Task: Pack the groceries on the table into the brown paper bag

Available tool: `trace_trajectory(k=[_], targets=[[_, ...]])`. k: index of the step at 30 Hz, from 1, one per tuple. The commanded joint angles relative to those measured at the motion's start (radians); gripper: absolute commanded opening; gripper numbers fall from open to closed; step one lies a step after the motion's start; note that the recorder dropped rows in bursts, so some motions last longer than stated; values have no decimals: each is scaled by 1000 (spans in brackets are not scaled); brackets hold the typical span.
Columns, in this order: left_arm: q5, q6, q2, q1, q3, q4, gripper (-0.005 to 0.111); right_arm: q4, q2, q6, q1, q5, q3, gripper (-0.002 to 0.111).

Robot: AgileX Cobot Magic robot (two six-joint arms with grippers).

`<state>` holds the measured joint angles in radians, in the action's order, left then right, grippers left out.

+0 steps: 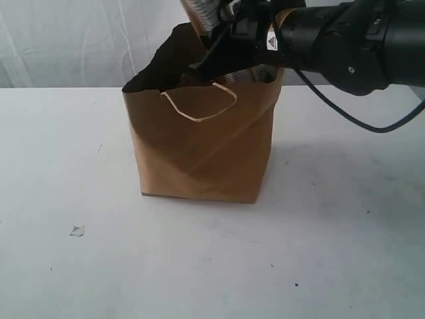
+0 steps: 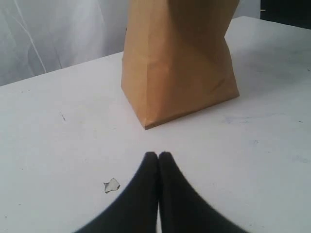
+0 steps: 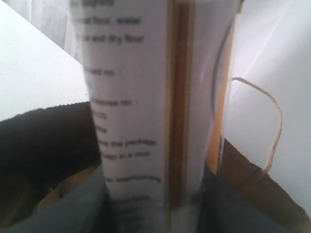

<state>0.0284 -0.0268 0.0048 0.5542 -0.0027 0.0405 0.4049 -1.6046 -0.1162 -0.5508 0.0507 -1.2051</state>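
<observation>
The brown paper bag (image 1: 199,146) stands upright mid-table (image 1: 345,239), its mouth open. My right gripper (image 1: 211,61) reaches over the bag's rim from the right and is shut on a pouch (image 3: 141,97). The pouch has a white printed back with an orange-brown strip, and it stands on end over the dark opening of the bag (image 3: 252,187). Its top pokes above the rim (image 1: 198,13). My left gripper (image 2: 158,155) is shut and empty, well above the table (image 2: 262,155), a short way in front of the bag (image 2: 180,63). What lies inside the bag is hidden.
A small torn scrap of paper (image 1: 78,230) lies on the table at the front left. A cream loop handle (image 1: 199,106) hangs down the bag's front. A white curtain backs the table.
</observation>
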Motion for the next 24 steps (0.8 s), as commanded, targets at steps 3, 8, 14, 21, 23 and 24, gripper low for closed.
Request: trace_trajectory(k=[3, 8, 14, 21, 23, 24], targets=[[-1, 0, -5, 4, 3, 4, 0, -37, -10, -45, -11, -51, 8, 40], [-1, 0, -5, 4, 3, 4, 0, -42, -10, -45, -18, -51, 8, 59], [-1, 0, -5, 4, 3, 4, 0, -42, -10, -45, -18, -74, 8, 59], [-1, 0, -5, 4, 3, 4, 0, -42, -10, -45, -18, -79, 8, 59], [-1, 0, -5, 4, 3, 4, 0, -42, -10, -45, -18, -72, 8, 59], [-1, 0, -5, 4, 3, 4, 0, -42, -8, -45, -18, -67, 8, 59]])
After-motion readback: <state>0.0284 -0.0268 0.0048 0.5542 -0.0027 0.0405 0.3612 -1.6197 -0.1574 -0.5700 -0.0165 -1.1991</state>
